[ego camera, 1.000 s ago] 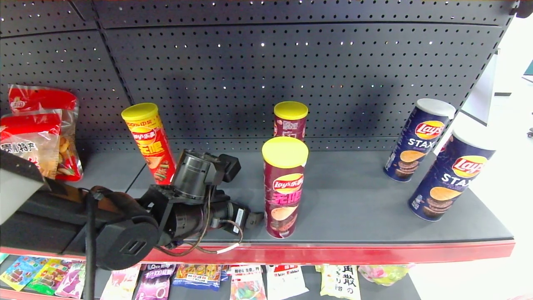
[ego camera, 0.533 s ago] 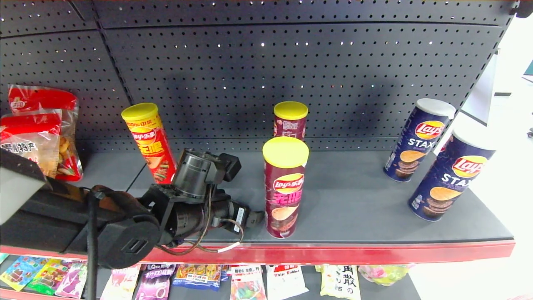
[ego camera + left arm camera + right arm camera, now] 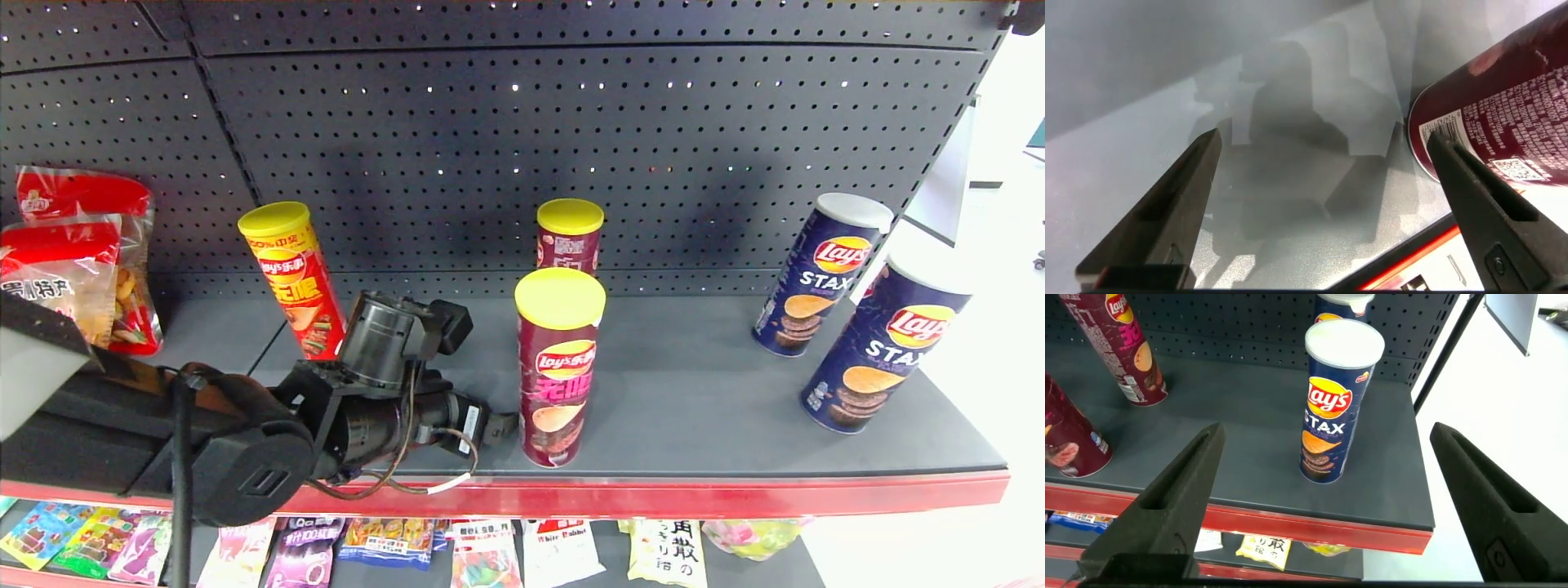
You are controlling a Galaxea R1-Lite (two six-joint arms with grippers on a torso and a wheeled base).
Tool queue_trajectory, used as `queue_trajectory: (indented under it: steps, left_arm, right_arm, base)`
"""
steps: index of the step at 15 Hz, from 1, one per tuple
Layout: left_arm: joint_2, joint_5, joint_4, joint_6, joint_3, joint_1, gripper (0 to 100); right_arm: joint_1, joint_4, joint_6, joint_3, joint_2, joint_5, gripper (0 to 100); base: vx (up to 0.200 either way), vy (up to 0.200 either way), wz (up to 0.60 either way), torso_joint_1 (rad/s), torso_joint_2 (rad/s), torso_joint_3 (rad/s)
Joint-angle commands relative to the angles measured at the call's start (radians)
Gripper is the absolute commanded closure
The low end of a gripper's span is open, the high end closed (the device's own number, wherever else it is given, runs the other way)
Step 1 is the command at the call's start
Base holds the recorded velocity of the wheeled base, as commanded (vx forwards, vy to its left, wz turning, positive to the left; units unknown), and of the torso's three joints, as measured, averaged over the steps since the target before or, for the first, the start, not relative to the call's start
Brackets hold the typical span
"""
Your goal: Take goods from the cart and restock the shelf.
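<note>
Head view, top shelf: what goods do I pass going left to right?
red snack bags → red can with yellow lid → front maroon can → rear blue can → front blue can

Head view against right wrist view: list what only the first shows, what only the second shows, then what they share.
Head view only: the red can and the snack bags, both towards the left end of the shelf.
Right wrist view only: the right pincer, open and holding nothing, in front of the shelf.
Both: the front blue can, the rear blue can, the front maroon can, and the shelf with its red front edge.
</note>
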Motion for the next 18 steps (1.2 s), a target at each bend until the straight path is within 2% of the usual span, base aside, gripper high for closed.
queue_trajectory:
  steps: [1, 12, 16, 18]
  left_arm:
    - [-0.002, 0.0, -0.002, 0.0, 0.001, 0.0, 0]
    - [-0.009, 0.006, -0.002, 0.0, 0.003, 0.0, 0]
    - [-0.189, 0.02, 0.026, 0.008, 0.066, 0.035, 0]
    - [-0.348, 0.055, 0.107, 0.02, 0.124, 0.044, 0]
  right_arm:
    - [0.001, 0.0, 0.0, 0.0, -0.001, 0.001, 0]
    - [0.001, 0.0, 0.0, 0.002, -0.008, 0.001, 0]
    - [0.004, 0.0, 0.0, 0.049, -0.005, 0.008, 0]
    - [0.007, -0.002, -0.001, 0.095, 0.003, 0.013, 0]
  base:
    - [0.0, 0.0, 0.0, 0.0, 0.0, 0.0]
    - [0.0, 0.0, 0.0, 0.0, 0.0, 0.0]
    - [0.0, 0.0, 0.0, 0.0, 0.0, 0.0]
    - [0.0, 0.0, 0.0, 0.0, 0.0, 0.0]
